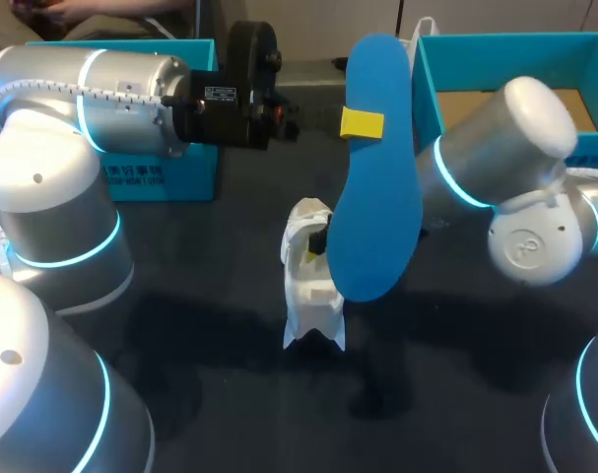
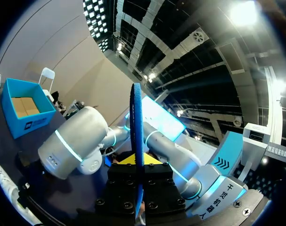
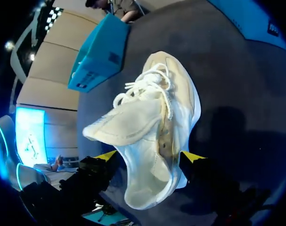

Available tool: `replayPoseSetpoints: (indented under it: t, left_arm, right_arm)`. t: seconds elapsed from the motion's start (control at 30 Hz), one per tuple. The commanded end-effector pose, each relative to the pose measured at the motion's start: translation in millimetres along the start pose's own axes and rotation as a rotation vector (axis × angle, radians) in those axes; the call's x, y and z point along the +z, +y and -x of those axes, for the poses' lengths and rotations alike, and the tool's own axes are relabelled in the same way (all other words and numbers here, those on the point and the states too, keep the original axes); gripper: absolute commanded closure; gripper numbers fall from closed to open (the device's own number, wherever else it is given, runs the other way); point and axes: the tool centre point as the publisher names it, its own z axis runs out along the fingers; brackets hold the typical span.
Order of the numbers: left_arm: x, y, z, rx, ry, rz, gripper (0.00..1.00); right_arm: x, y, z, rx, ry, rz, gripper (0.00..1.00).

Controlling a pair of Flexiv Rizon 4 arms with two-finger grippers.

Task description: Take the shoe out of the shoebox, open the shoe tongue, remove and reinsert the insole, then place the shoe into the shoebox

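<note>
Blue insole (image 2: 136, 122) gripped by left end effector (image 2: 137, 162), shoe (image 3: 150, 108) by right end effector (image 3: 148, 156).

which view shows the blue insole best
Head view: the insole shows nearly its whole flat blue face, next to the shoe. Left wrist view shows it only edge-on; right wrist view does not show it.
</note>
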Motion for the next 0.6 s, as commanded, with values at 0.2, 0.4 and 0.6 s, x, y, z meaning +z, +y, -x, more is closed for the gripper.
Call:
replayPoseSetpoints:
  t: [0.2,0.4,0.6]
  left_arm:
    - [1.1,0.7,0.4,0.001,-0.001,-0.001,1.00]
    - [1.1,0.7,0.4,0.001,-0.001,-0.001,1.00]
    - [1.1,0.7,0.4,0.001,-0.001,-0.001,1.00]
  right_arm:
    - [-34.9,-6.3,7.3,-0.048,0.124,0.059,0.00]
    - [-39.8,-6.5,8.4,-0.057,0.133,0.053,0.00]
    - [-39.8,-6.5,8.4,-0.057,0.133,0.053,0.00]
